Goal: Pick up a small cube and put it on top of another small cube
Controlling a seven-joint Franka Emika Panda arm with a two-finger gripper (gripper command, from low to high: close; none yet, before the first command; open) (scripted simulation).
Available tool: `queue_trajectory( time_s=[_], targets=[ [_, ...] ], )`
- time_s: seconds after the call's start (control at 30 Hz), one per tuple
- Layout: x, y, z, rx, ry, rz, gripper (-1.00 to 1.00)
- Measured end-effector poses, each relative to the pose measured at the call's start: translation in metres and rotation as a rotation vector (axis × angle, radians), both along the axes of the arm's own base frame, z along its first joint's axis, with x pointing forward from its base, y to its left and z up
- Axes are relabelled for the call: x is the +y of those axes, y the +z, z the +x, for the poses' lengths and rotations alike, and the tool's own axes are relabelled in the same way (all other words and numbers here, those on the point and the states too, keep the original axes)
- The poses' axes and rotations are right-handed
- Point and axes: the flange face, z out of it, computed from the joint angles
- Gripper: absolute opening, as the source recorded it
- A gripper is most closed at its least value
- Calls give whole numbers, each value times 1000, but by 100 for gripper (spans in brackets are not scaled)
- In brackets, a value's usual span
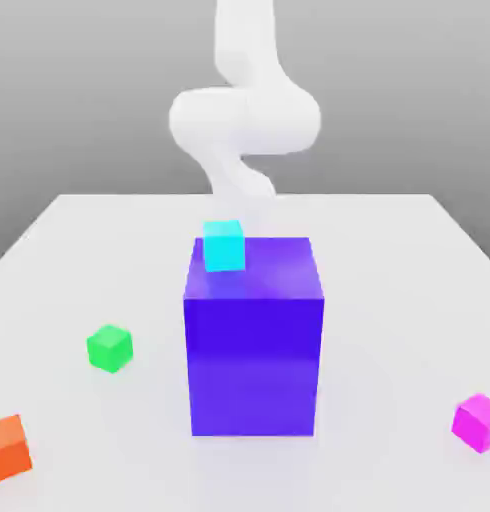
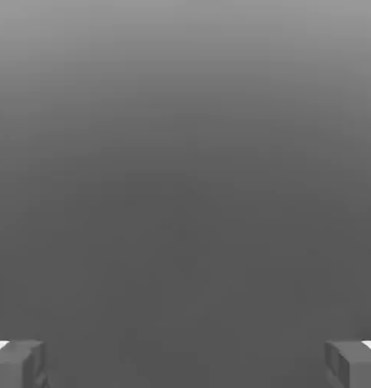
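Note:
The small cube (image 1: 478, 421), bright magenta, rests on the white table near the front at the exterior view's right. Another small cube (image 1: 110, 348), bright green and of like size, sits on the table at the exterior view's left. The two are far apart, with the big blue block between them. My arm (image 1: 244, 120) rises in white links behind that block. In the hand view my gripper (image 2: 185, 365) is open, its two grey fingertips (image 2: 18, 365) spread wide with nothing between them and only plain grey background ahead.
A big blue block (image 1: 254, 350) stands in the middle of the table (image 1: 389, 300), with a cyan cube (image 1: 224, 245) on its top rear left corner. An orange cube (image 1: 7, 448) lies at the front left edge.

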Motion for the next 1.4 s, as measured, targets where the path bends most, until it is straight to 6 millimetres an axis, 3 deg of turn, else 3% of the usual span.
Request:
queue_trajectory(
  time_s=[0.23,0.47,0.57,0.7,0.9,0.97,1.07,1.1,1.3,1.4],
  targets=[
    [74,-115,69,188,76,-97,0],
    [149,-241,93,362,189,-165,0],
    [182,-295,87,434,252,-184,0],
    [227,-366,66,530,345,-198,0],
    [275,-460,17,676,465,-184,0],
    [287,-487,3,707,494,-175,0],
    [290,-528,0,716,501,-171,0],
    [290,-541,-1,717,502,-173,-100],
    [290,-547,-2,717,503,-173,-100],
    [291,-523,-1,716,503,-170,-100]
  ],
)
